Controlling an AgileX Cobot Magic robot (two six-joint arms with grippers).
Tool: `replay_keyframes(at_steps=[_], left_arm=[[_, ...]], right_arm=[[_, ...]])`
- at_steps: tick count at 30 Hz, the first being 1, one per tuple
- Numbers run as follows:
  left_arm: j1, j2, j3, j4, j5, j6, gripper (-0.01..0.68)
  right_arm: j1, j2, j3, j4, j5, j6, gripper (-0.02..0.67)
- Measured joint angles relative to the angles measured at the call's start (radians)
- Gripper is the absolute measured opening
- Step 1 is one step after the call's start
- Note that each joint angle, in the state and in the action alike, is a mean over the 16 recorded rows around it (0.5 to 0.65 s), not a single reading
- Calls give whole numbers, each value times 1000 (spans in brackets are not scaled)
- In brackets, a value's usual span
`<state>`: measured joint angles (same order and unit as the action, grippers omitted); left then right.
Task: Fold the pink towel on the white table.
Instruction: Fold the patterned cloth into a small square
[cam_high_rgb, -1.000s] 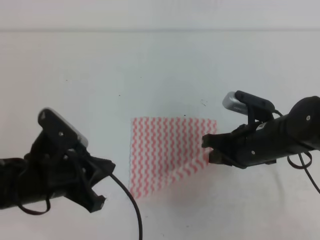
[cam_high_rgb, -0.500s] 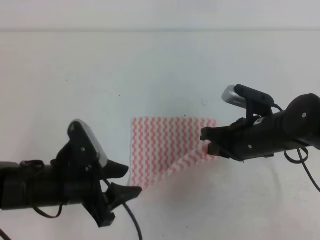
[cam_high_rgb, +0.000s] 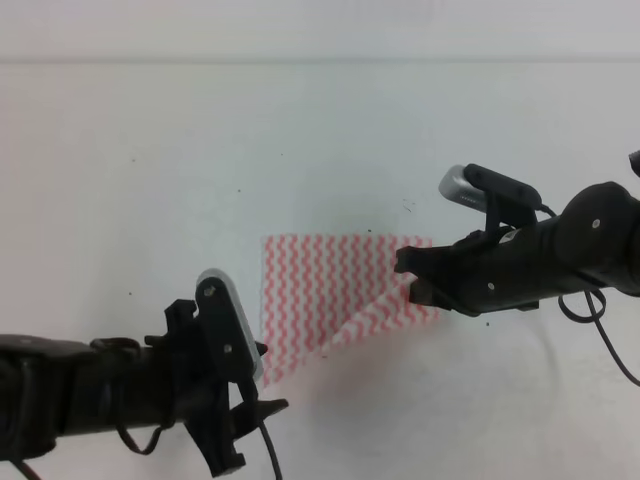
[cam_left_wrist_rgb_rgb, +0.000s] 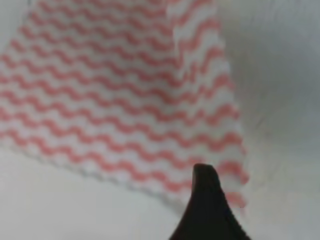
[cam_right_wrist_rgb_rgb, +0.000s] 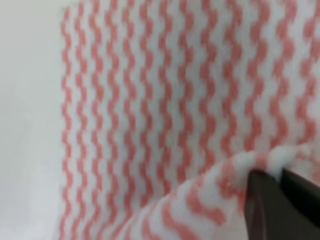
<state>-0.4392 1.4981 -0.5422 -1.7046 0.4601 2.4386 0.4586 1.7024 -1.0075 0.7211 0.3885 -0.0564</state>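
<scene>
Folding under way: pink towel (cam_high_rgb: 335, 300) lies near the middle of the white bench (cam_high_rgb: 300, 140), slightly toward the near edge.

- Right gripper (cam_high_rgb: 412, 285) sits at the towel's right edge. In the right wrist view the jaws are pinched narrow on a raised fold of the cloth (cam_right_wrist_rgb_rgb: 235, 172), and that near right portion is lifted and turned in over the flat part, leaving a diagonal crease.
- Left gripper (cam_high_rgb: 250, 395) hovers just beside the towel's near left corner. Only 1 dark fingertip (cam_left_wrist_rgb_rgb: 207, 185) shows in the left wrist view, set over the cloth's edge; I cannot tell whether these jaws are wide or narrow, nor whether they touch the cloth.

Risks, as judged from here:
- Fold is being carried by 1 corner only. If the left side is not picked up to match, the crease will probably run diagonal and the edges will not line up.
- Right grip holds a thin bunch of fabric; a quick pull could slip it free and drop the flap short.
- Cloth is thin and light; dragging rather than lifting may slide the whole towel across the smooth bench.
- Left jaws closing on the bench beside the corner would miss the cloth.

Containers: 0 in view, so nothing held in any.
</scene>
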Motion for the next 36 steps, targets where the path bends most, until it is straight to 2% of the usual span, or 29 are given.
replay_keyframes(at_steps=[7,18,22,29,36], left_arm=[[-31,63,-3,-30,-77,44,431],[-34,152,-34,-46,-117,105,429],[-34,166,-44,-47,-136,107,405],[-35,171,-54,-47,-151,106,301],[-35,171,-55,-47,-143,106,124]], right_arm=[[0,2,-1,3,-1,0,-16],[0,3,-1,2,6,-1,-16],[0,3,-1,1,10,-1,-16],[0,2,-1,0,21,-1,-16],[0,1,-1,-1,32,-1,-16]])
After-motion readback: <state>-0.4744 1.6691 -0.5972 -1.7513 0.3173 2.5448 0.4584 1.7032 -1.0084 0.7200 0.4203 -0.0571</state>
